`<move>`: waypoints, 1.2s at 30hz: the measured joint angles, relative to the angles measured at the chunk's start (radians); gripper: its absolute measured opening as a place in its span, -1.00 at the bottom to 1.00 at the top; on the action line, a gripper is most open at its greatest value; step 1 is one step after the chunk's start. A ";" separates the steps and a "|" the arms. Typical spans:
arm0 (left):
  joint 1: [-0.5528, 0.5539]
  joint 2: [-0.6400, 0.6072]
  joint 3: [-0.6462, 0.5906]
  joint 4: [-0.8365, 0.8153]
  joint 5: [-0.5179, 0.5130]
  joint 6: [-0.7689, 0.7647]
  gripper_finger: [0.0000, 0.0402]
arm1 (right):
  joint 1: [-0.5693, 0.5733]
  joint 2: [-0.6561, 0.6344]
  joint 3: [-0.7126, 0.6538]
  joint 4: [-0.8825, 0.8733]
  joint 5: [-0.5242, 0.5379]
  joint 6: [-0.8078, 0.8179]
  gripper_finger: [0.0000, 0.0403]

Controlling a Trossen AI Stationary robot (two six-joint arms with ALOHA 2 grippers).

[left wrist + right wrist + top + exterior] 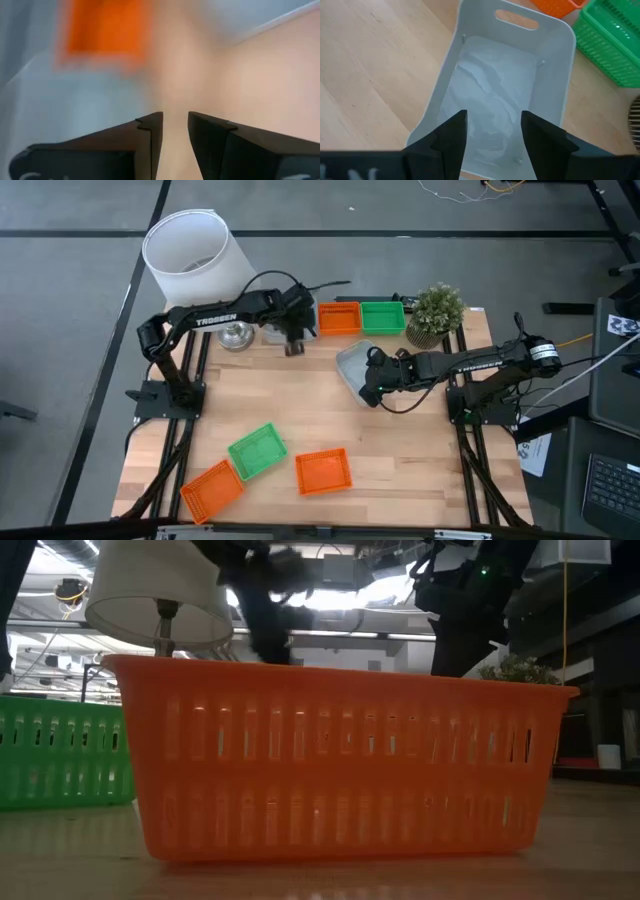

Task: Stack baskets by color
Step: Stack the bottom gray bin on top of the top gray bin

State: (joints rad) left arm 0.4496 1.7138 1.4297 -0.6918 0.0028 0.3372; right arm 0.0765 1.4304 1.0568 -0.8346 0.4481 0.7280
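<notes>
A pale grey basket lies mid-table; my right gripper stands open at its near end, fingers over its inside. My left gripper hangs open and empty at the far side, beside another pale grey basket and an orange basket that stands next to a green one. Near the front edge a green basket and two orange ones rest flat on the table. In the left wrist view my left gripper shows a gap, with the orange basket blurred beyond. My right gripper has both fingers above the grey basket's near end wall, slanting down from the table's right. Whether they touch it I cannot tell.
A large white lampshade and its metal base stand at the far left. A small potted plant is at the far right. In the low view an orange basket fills the front and a green one sits left.
</notes>
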 joint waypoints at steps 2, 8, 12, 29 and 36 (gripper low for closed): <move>-0.035 0.000 0.007 0.044 0.215 0.050 -0.58 | 0.007 -0.005 0.018 -0.063 0.007 0.028 -0.08; -0.153 0.000 0.006 0.174 0.279 0.166 -0.58 | 0.116 -0.075 0.174 -0.291 0.259 0.126 -0.08; -0.223 0.053 0.011 0.317 0.161 0.175 -0.58 | 0.236 -0.132 0.265 -0.342 0.485 0.158 -0.08; -0.321 0.300 0.006 0.457 -0.005 0.434 -0.41 | 0.361 -0.172 0.317 -0.344 0.513 0.161 -0.08; -0.310 0.333 0.005 0.505 -0.017 0.462 -0.40 | 0.361 -0.170 0.316 -0.345 0.472 0.162 -0.08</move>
State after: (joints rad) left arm 0.1395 2.0472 1.4351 -0.1869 -0.0142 0.7994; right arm 0.4374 1.2604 1.3731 -1.1792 0.9197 0.8902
